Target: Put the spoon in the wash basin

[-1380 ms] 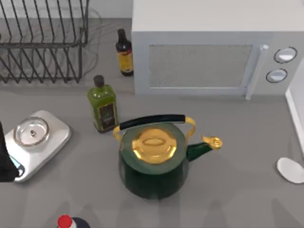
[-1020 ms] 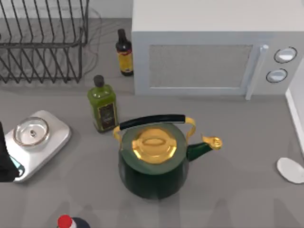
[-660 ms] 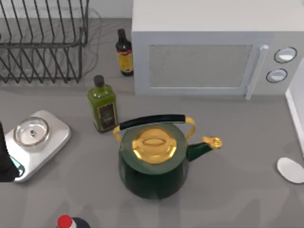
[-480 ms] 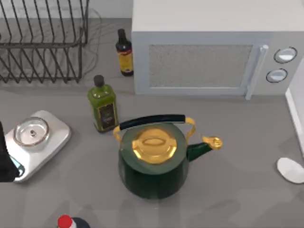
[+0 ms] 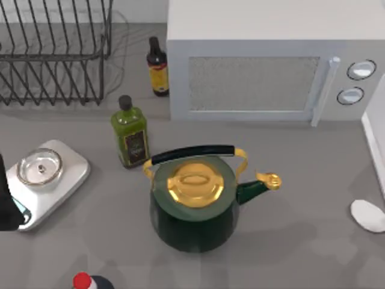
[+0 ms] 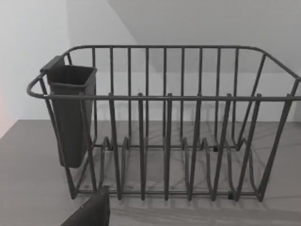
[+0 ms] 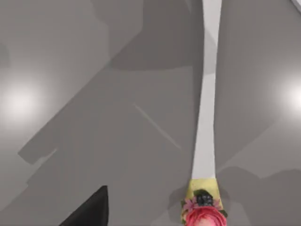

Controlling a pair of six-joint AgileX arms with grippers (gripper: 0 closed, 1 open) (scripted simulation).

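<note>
The spoon (image 5: 368, 215) lies on the grey counter at the far right edge of the top view, where its pale oval bowl shows. Just behind it, the wash basin (image 5: 374, 142) appears as a narrow white strip along that same edge. In the right wrist view the spoon's long pale handle (image 7: 207, 117) runs across the counter and ends in a flowered tip. A dark part of my right gripper (image 7: 89, 212) shows beside that handle, apart from it. My left arm (image 5: 6, 208) sits parked at the far left edge, by the scale.
A green kettle (image 5: 195, 205) with a gold lid stands mid-counter. A white microwave (image 5: 271, 66) is behind it. Two bottles (image 5: 130, 135) stand to its left. A black wire dish rack (image 6: 164, 127) is at the back left. A silver scale with a glass dish (image 5: 41, 167) lies on the left.
Shadows on the counter near the spoon have shifted. The spoon, the kettle and the left arm have stayed where they were.
</note>
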